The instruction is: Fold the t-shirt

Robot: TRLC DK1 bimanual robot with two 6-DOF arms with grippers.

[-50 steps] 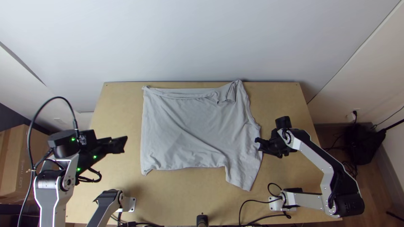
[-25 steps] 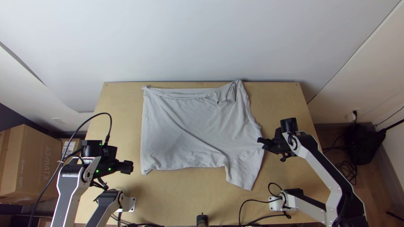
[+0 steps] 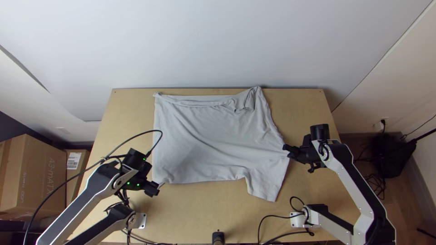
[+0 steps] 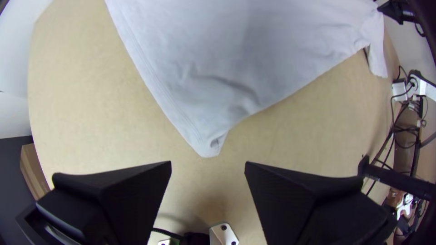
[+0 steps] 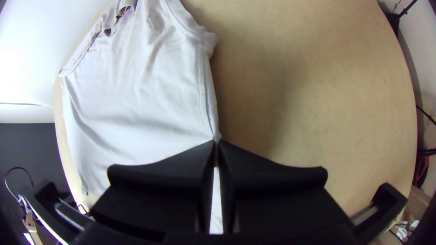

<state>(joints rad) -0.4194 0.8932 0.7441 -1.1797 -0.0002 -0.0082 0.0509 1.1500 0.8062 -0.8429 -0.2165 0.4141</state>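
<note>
In the top view, you have the shirt (image 3: pixel 204 145) spread mostly flat on the middle of the table (image 3: pixel 209 213), its far edge rumpled and one sleeve (image 3: pixel 267 185) pointing toward the near edge. Your left gripper (image 3: pixel 155 189) is by the near left corner, your right gripper (image 3: pixel 287 151) at the right side. In the left wrist view, your left gripper (image 4: pixel 208 164) stands wide open, the shirt's corner just beyond its fingertips. In the right wrist view, your right gripper (image 5: pixel 217 143) is closed on the shirt's side edge, pinching it.
</note>
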